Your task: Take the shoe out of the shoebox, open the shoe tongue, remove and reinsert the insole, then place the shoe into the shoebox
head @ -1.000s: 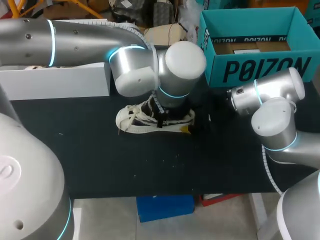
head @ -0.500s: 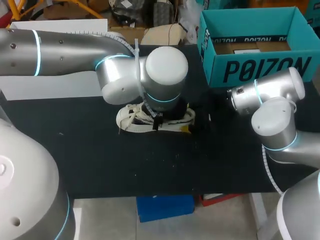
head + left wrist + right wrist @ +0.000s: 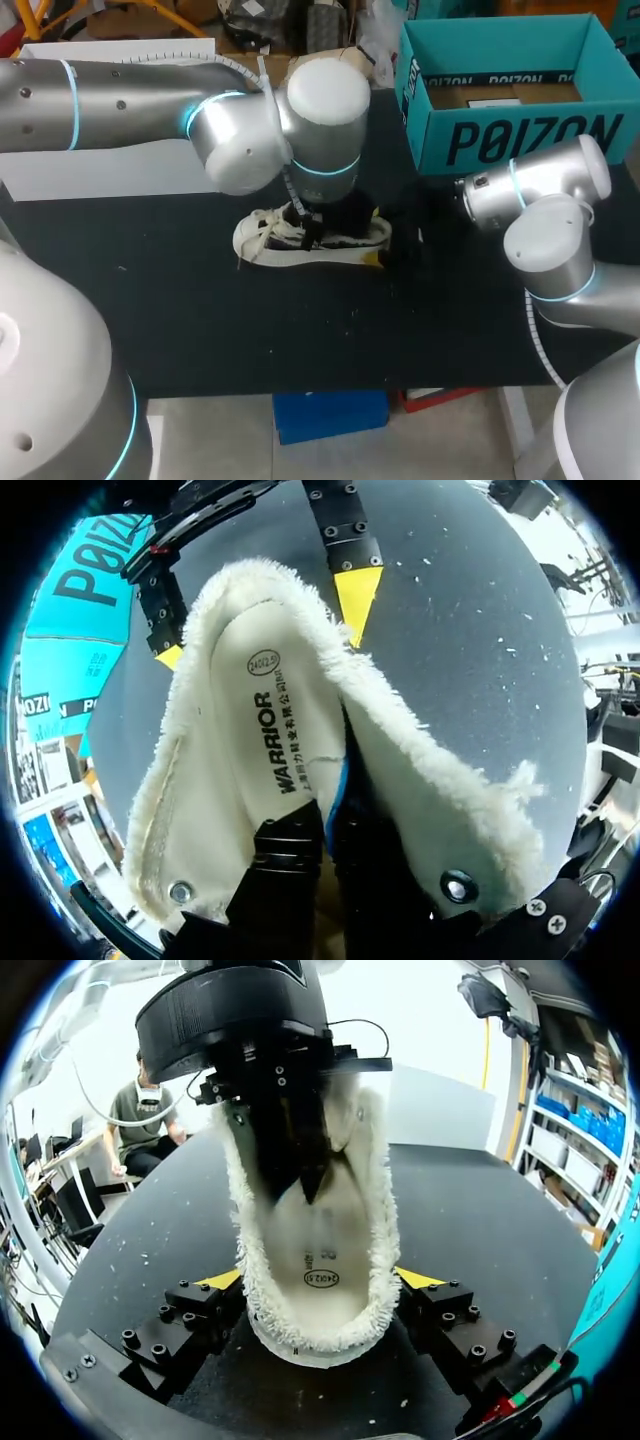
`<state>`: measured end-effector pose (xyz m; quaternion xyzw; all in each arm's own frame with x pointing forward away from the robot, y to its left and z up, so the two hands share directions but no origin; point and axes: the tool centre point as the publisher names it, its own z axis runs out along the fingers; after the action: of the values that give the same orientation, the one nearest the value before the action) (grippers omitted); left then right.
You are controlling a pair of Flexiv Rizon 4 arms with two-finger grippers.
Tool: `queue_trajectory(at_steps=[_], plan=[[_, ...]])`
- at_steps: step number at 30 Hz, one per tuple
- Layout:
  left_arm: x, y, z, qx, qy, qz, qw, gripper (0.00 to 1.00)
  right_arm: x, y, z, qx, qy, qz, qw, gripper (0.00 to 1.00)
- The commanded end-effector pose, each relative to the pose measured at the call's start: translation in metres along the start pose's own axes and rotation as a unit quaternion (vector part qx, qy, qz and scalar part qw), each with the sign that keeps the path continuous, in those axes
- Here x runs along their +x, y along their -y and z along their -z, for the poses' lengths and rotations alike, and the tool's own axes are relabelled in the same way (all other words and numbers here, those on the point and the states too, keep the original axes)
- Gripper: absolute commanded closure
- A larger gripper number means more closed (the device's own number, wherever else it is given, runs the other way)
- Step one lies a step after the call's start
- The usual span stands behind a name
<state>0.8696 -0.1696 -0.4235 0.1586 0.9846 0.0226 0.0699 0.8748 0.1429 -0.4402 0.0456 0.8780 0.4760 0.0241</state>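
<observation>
shoe [image 3: 380, 1250] heel clamped by right jaws; left jaws pinch insole [image 3: 275, 730].

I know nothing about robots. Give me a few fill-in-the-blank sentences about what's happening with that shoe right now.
1. The shoe lies on the black table, outside the ___ shoebox.
2. The right arm clamps its jaws on the shoe's ___.
3. The arm whose jaws reach down inside the shoe, at the insole, is the ___ one.

Missing words: teal; heel; left.
</observation>
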Motion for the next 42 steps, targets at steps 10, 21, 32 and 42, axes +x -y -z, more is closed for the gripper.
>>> queue_trajectory(at_steps=[10, 21, 32, 42], plan=[[0.002, 0.001, 0.014, 0.063, -0.027, 0.018, 0.997, 1.0, 0.0, 0.001, -0.003, 0.0, -0.001, 0.0, 1.0, 1.0], [0.002, -0.002, 0.041, 0.077, -0.003, 0.039, 0.996, 1.0, 0.0, 0.001, -0.003, 0.0, -0.001, 0.0, 1.0, 1.0], [0.003, -0.006, 0.046, 0.081, 0.004, 0.042, 0.996, 1.0, 0.0, 0.001, -0.003, 0.0, -0.001, 0.0, 1.0, 1.0], [-0.013, 0.017, 0.02, 0.133, -0.02, -0.025, 0.991, 0.92, 0.0, 0.001, -0.003, 0.0, -0.001, 0.0, 1.0, 1.0]])
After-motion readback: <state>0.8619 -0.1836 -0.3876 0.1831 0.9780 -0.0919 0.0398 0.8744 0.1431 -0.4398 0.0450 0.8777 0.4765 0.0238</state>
